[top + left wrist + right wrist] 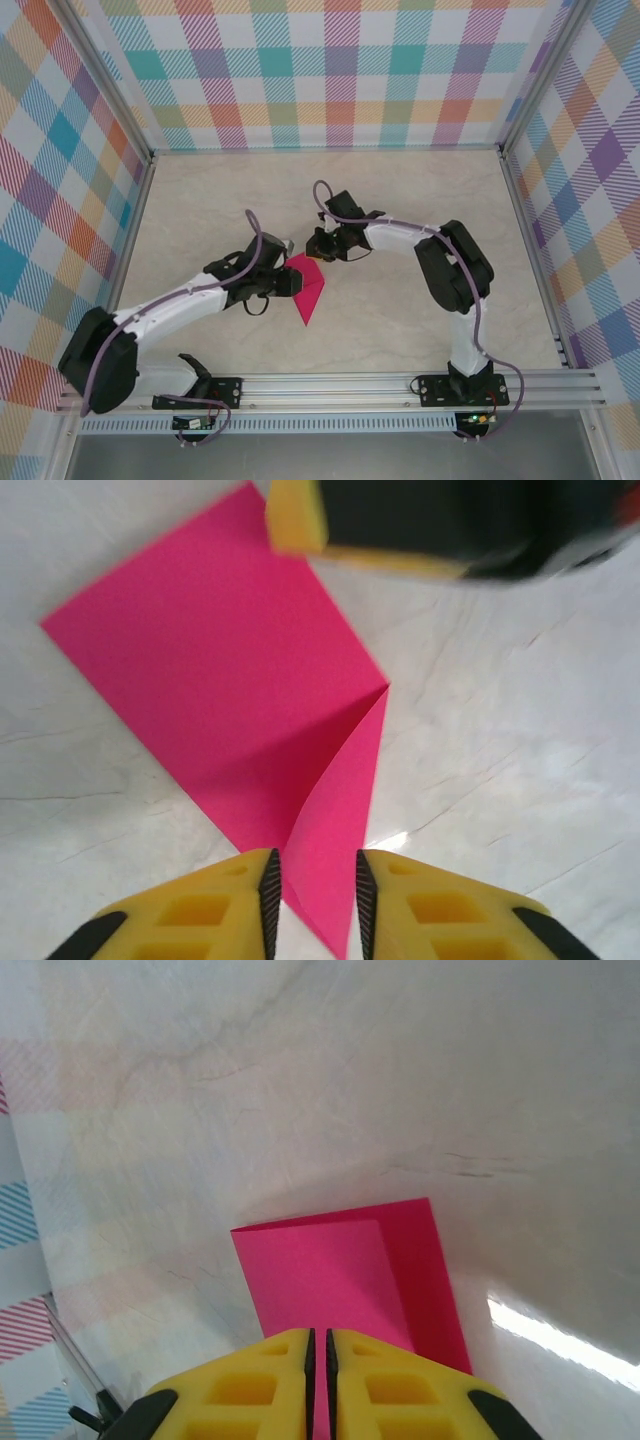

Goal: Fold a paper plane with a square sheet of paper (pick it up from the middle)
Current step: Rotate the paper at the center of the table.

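The square sheet of paper [307,286] lies folded on the table between my two arms, a magenta shape with a point towards the near edge. In the left wrist view the sheet [230,680] has one corner flap creased over and standing up slightly. That flap runs between the fingers of my left gripper [314,872], whose pads stand apart from it on both sides. My left gripper [278,283] is at the sheet's left edge. My right gripper [325,247] is at the far end, and its jaws [318,1338] are nearly together over the sheet [330,1270].
The beige table [400,200] is walled by checked panels on three sides, with metal posts at the corners. A metal rail [340,385] runs along the near edge by both arm bases. A yellow finger of the right gripper [298,515] hangs over the sheet's far end.
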You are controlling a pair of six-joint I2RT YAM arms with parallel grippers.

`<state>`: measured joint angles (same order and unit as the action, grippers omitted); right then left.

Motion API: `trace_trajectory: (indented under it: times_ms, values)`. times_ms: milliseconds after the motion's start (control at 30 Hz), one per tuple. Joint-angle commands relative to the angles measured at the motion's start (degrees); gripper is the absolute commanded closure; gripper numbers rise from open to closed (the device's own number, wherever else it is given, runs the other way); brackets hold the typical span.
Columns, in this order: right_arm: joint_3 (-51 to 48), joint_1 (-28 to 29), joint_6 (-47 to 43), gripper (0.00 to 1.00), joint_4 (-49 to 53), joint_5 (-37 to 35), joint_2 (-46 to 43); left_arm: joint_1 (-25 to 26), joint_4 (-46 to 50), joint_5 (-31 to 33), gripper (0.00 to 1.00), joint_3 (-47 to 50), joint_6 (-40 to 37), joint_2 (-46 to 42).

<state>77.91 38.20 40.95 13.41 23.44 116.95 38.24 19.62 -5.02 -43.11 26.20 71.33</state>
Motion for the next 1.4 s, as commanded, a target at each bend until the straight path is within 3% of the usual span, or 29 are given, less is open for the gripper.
trace_trajectory:
  times_ms: [0,167,333,533,667,867,1067,1367]
  values:
    - [4.3,1.3,-3.0,0.86,6.7,1.9,3.2,-1.0,4.3,3.5,0.66,2.2,7.4,-5.0]
    - [7.6,1.5,-3.3,0.86,10.9,-1.2,7.1,-1.3,6.9,4.3,0.55,3.1,11.0,-9.7]
    - [6.5,1.1,-1.2,0.87,15.5,-9.4,7.0,-1.3,8.5,4.1,0.44,2.7,12.9,-10.8]
    - [-3.4,-0.8,8.3,0.84,16.6,-21.0,-0.9,-1.3,6.2,0.7,0.39,4.3,15.9,-11.3]
    - [-9.2,-2.1,9.6,0.85,11.8,-20.3,-7.8,-0.7,1.0,-2.2,0.40,7.7,19.1,-13.0]
    - [-18.3,-2.6,5.1,0.92,1.4,-9.3,-19.8,2.1,-9.1,-3.8,0.51,12.2,24.5,-14.7]
    - [-28.2,-1.3,8.0,0.99,-6.6,-1.0,-27.7,5.8,-17.2,-3.8,0.77,14.2,27.9,-10.2]
    - [-28.6,4.9,12.1,1.00,-13.5,-0.5,-22.3,8.8,-20.9,-1.3,0.92,10.8,28.6,2.9]
